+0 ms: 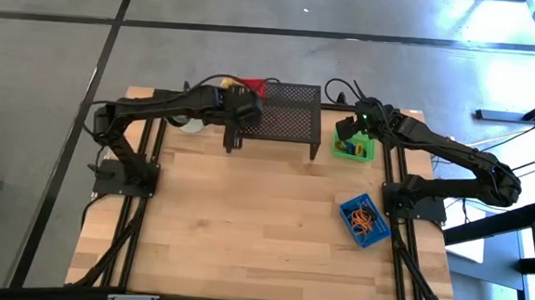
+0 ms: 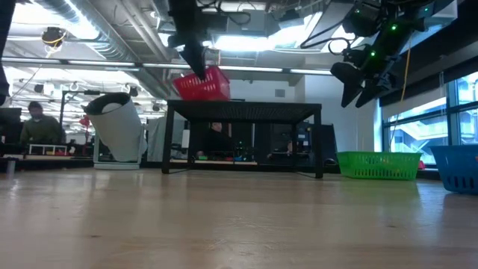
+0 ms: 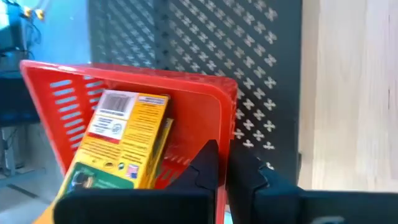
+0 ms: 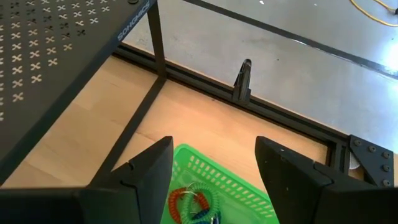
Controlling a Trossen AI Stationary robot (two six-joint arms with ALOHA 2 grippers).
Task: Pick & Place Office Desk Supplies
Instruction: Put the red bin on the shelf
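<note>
While tilted above the dark perforated shelf [image 1: 286, 114], red bin [image 3: 143, 124] with yellow packets [image 3: 121, 140].

Black perforated metal shelf [image 1: 286, 119] at the table's [image 1: 244, 223] far edge. Green bin [image 1: 353, 149] just right of it; blue bin [image 1: 366, 220] nearer the front. White mug [image 2: 118, 131] tilted, left of the shelf.

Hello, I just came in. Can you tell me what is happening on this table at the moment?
The left hand is shut on the rim of the red bin and holds it tilted in the air above the black mesh shelf. Two yellow packets lie inside the bin. The right hand hovers open over the green bin, which has coiled loops in it. A blue bin with loops stands on the table.
</note>
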